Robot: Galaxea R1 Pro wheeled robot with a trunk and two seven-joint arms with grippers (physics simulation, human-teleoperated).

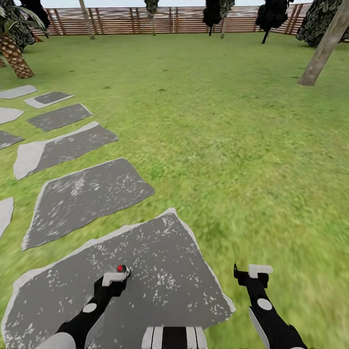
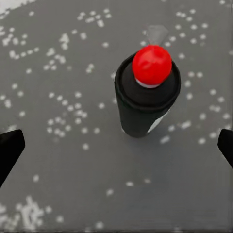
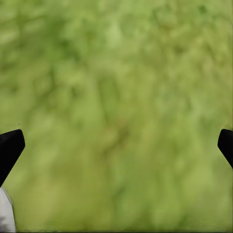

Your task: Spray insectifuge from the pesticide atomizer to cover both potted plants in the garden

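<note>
The pesticide atomizer (image 2: 147, 94), nearest in the left wrist view, stands upright on a speckled grey stepping stone (image 2: 58, 160), its red top (image 2: 152, 65) facing the camera. The left gripper (image 2: 116, 145) hangs over it with its fingers (image 2: 9, 150) spread wide, one at each edge of the picture, touching nothing; the bottle sits ahead of the gap between them, a little off its middle.

From the head camera, the red top (image 1: 120, 268) shows just past the left gripper (image 1: 116, 277), on the large stone (image 1: 160, 271) closest to the robot. The right gripper (image 1: 249, 274) hovers over the lawn (image 1: 218, 145) beside that stone, its fingers (image 3: 9, 148) likewise wide and empty. More stones run off to the left; a wooden fence (image 1: 121, 20) and trees close the far side of the garden.

The step in hand looks like the approach to the pick-up, not yet a grasp. The next move likely calls for centring the bottle between the left fingers, descending around its dark body below the red top, then closing without tipping it.
</note>
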